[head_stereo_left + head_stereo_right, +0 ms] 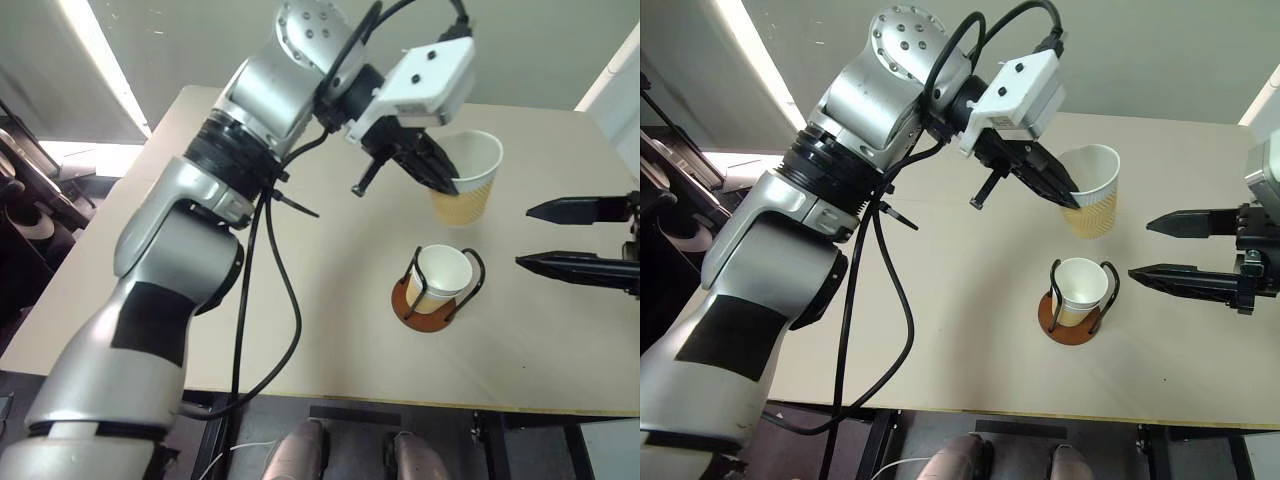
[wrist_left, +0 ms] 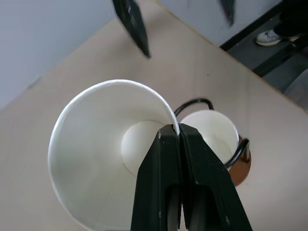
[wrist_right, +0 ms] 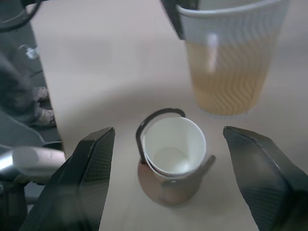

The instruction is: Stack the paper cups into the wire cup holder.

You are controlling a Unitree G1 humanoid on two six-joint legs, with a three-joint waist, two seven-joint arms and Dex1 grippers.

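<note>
A paper cup (image 1: 468, 178) is being held by its rim in the clenched left gripper (image 1: 440, 180), right of centre in the upper half of the head view, and appears lifted off the tabletop (image 1: 300, 330). Just below it, at mid-frame, the wire cup holder (image 1: 437, 300) is already carrying a nested cup (image 1: 441, 276) between its black loops. The carry-over step is judged to be in hand; next, the held cup is needing to be brought directly above the nested one, levelled, lowered between the loops, then released. The right gripper (image 1: 560, 236) is waiting with its jaws spread at the right edge, near the holder, so room is being narrowed on that side. The tabletop's front edge is lying just below the holder.
</note>
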